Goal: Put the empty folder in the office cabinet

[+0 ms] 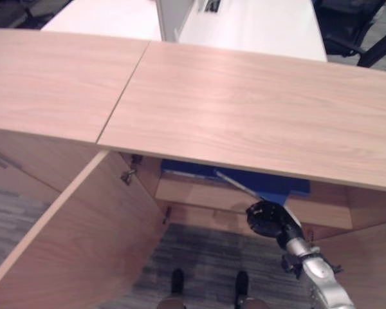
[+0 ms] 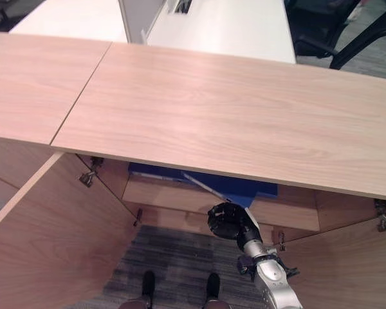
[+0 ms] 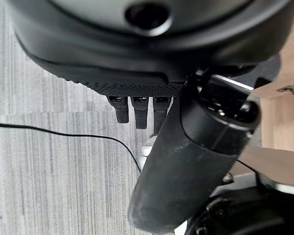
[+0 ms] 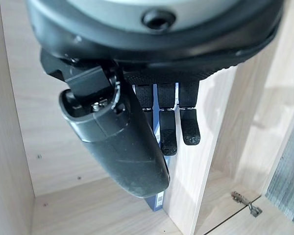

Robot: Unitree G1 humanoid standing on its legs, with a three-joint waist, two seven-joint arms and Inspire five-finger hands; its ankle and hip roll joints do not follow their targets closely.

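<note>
Reaching into cabinet point(image 1: 257, 116) with right hand point(image 4: 137, 122), fingers point(image 4: 169, 127) straight and together, folder point(image 1: 270, 183) at twelve o'clock, long axis crosswise; left hand point(image 3: 186, 161) idle.

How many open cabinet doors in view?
2. The light wooden left door swings out at the robot's left; the light wooden right door opens at its right, by the right hand. More may be hidden.

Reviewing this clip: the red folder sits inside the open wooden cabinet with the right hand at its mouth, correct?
Not quite: the folder is blue, not red, as the left eye view shows. It does lie inside the open wooden cabinet, with the right hand at its mouth.
</note>
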